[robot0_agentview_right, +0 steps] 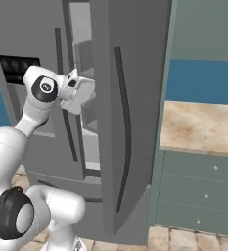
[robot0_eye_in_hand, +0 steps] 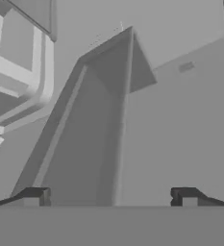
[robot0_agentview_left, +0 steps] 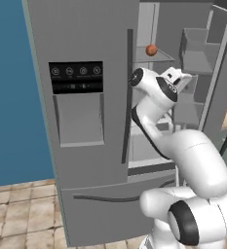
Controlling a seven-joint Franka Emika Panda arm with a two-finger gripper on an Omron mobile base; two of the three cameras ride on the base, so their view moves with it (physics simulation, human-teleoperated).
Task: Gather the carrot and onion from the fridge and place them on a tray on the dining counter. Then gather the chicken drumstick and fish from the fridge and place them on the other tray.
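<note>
In the left base view, the fridge is standing with its right door swung open and its left door, the one carrying the dark dispenser panel, closed. A small round orange-brown item, probably the onion, is sitting on a glass shelf high inside the fridge, just right of the closed door's long handle. The arm is reaching up from below into the open half, and the gripper is hovering inside the fridge, below the onion and slightly to its right, apart from it. The fingertips are too small here to judge.

In the right base view, the open fridge door is standing edge-on in the middle, with a tan worktop over teal drawers to its right. The gripper is pushing into the gap between that door and the fridge body, level with the door's upper bins.

In the hand view, the two dark fingertips are standing far apart at the bottom corners, so the jaws are spread wide and holding nothing. Ahead of them a grey bin is sitting on the inside of the fridge door.
</note>
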